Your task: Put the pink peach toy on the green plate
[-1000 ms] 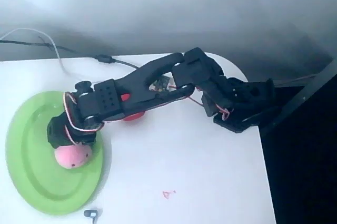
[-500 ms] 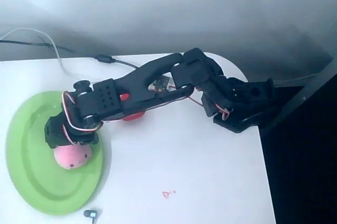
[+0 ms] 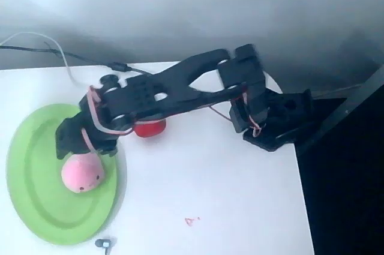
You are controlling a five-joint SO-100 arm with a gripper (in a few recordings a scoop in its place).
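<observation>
Since the earlier frame the arm had lifted and pulled back, so the pink peach toy (image 3: 82, 173) lay alone on the green plate (image 3: 33, 201). The gripper (image 3: 77, 142) hovered just above, apparently released, its jaws indistinct; a red toy (image 3: 149, 129) stayed nearby.

White table (image 3: 228, 195) has a red toy (image 3: 150, 128), cables (image 3: 54, 51) at the back, a small red mark (image 3: 192, 221), and a little grey thing (image 3: 104, 243) at the front edge.

pink peach toy (image 3: 82, 174), lime-green plate (image 3: 33, 195), red toy (image 3: 149, 128)
</observation>
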